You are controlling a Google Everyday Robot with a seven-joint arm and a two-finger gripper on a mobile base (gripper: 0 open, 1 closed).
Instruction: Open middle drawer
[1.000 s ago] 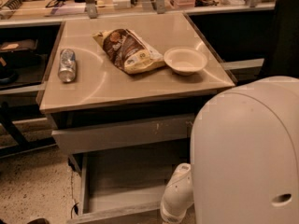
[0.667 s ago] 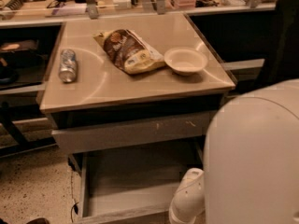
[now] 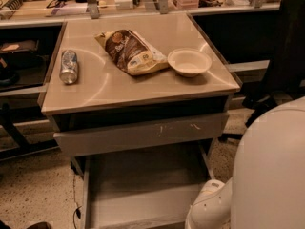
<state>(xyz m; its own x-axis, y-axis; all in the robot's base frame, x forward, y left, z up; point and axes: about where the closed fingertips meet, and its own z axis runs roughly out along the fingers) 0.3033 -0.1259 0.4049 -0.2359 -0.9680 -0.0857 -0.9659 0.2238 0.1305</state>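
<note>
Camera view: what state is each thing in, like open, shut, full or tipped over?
Middle drawer: pulled open, tray bare.
Scratched drawer: about shut.
Can: lying on its side.
Snack bag: lying flat.
Bowl: upright, empty.
Gripper: out of sight, past the white arm at bottom right.

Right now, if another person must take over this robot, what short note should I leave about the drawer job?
The gripper is not in view. Only the white arm shows at the right, with its lower end close to the right front corner of the open drawer.
The middle drawer is pulled far out below the scratched drawer front, and its bare grey inside shows.
On the tabletop lie a can, a snack bag and a bowl, all away from the arm.
Done: the drawer looks open.
Left: probably just check that the gripper is free, then draw the arm back.
</note>
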